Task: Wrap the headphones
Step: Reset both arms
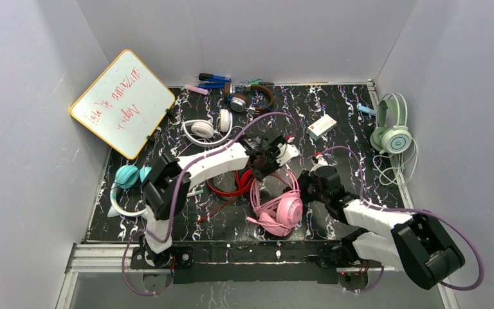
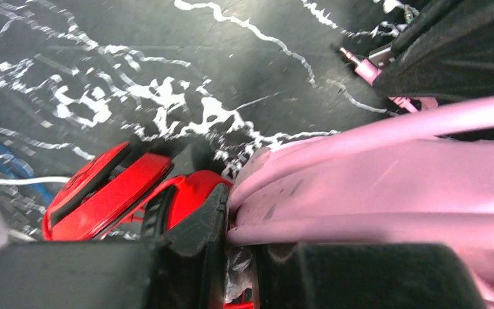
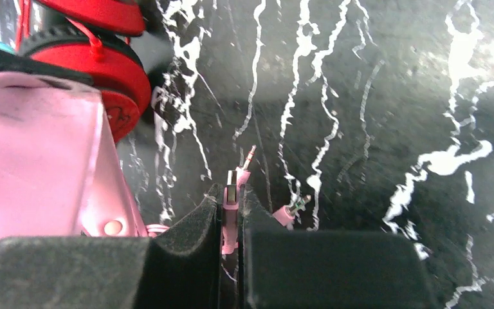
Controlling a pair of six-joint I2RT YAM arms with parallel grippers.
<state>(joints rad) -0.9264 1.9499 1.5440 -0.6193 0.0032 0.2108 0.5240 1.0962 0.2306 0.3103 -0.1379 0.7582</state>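
Pink headphones [image 1: 282, 209] lie at the front middle of the table, headband arching toward the back. My left gripper [image 1: 267, 162] is at the top of that band. In the left wrist view the left gripper [image 2: 235, 222] is shut on the edge of the pink headband [image 2: 386, 187]. Red headphones [image 1: 237, 183] lie right beside it, and a red cup [image 2: 112, 193] touches the left finger. My right gripper [image 1: 310, 179] is just right of the pink set. It is shut on the pink cable plug [image 3: 230, 196] at the right gripper's [image 3: 231, 193] tips. A second pink jack [image 3: 294, 209] hangs beside it.
White headphones [image 1: 206, 129] and brown headphones [image 1: 251, 98] lie at the back. Teal headphones [image 1: 128, 177] are at the left edge, mint green ones [image 1: 392, 132] at the right wall. A whiteboard [image 1: 122, 103] leans back left. A small white box [image 1: 321, 125] sits back right.
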